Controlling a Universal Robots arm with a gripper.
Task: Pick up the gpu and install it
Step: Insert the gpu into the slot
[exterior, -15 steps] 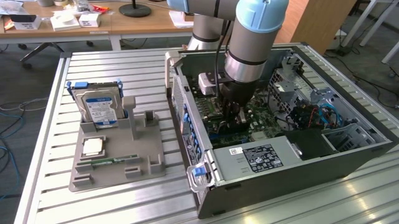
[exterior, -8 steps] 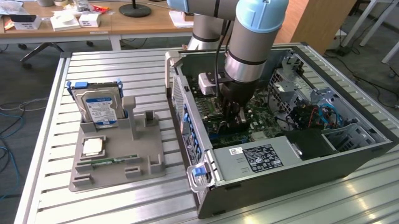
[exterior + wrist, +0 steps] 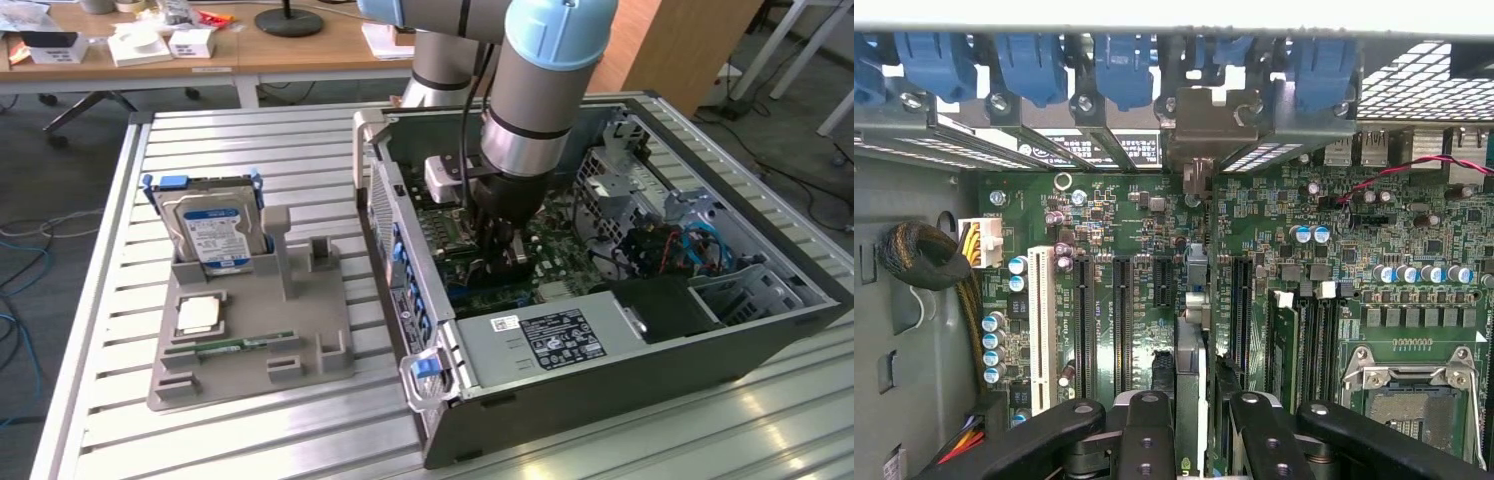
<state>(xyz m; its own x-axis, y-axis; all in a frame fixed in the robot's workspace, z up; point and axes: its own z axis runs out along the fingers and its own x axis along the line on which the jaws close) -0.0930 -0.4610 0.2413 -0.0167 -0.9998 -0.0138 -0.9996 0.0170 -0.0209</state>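
- Reaching down into the open grey computer case (image 3: 747,340), the black two-fingered hand (image 3: 1192,415) is clamped on the thin dark gpu card (image 3: 1194,300), held edge-on over the green motherboard (image 3: 1324,280).
- Judged risk: a slight tilt could make the card miss its slot or catch its silver bracket (image 3: 1209,125) on the case's rear wall.
- Seen edge-on, little of the card's face is shown.

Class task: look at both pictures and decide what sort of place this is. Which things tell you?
Probably a robotics lab: a robot arm reaches into an open PC case on a slatted metal table, with cluttered desks behind.
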